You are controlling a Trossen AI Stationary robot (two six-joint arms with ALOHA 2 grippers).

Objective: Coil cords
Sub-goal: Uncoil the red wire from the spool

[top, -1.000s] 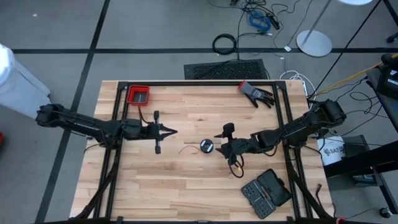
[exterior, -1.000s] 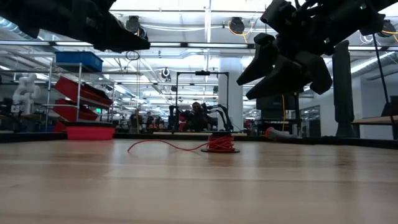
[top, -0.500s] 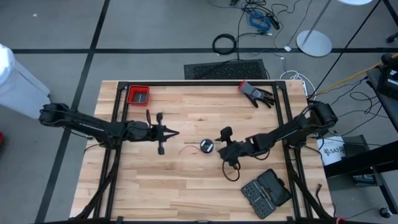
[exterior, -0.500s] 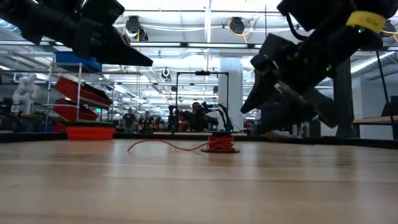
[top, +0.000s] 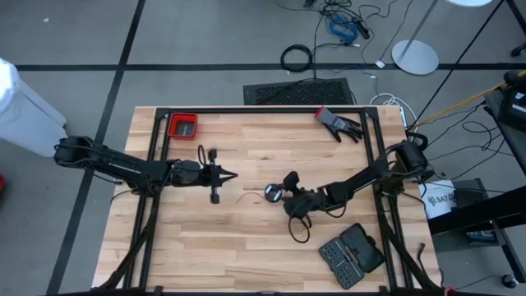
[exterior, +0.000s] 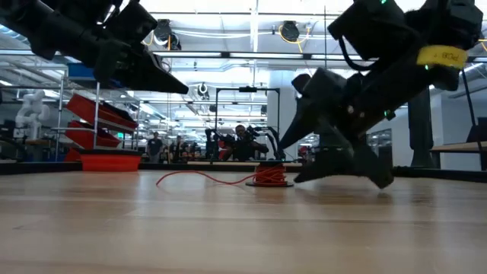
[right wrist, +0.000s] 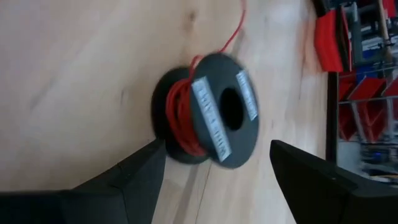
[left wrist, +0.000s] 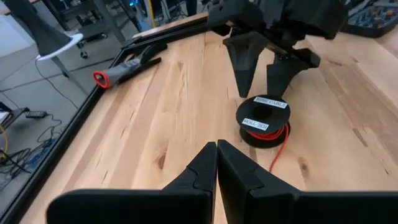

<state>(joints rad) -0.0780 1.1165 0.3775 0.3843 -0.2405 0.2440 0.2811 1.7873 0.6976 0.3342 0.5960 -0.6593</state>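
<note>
The red cord is mostly wound on a small black spool (top: 273,192) that stands on its lower disc on the wooden table. The cord's loose end (top: 245,197) trails across the boards toward the left. My right gripper (left wrist: 260,87) is open and low over the table, just right of the spool. The spool (right wrist: 211,118) sits ahead of its two spread fingers, and I see no touch. My left gripper (left wrist: 216,149) is shut and empty. It hovers above the table left of the spool (left wrist: 264,121), pointing at it.
A red tray (top: 182,125) sits at the far left corner and a black glove with a red cuff (top: 339,123) at the far right. A black bit case (top: 352,253) lies near the front right. Black frame rails (top: 156,148) run along the table's sides.
My right gripper has dropped toward the table beside the spool, rolling as it went and staying open. My left gripper has sunk a little and stays shut. The spool and the cord have not moved.
</note>
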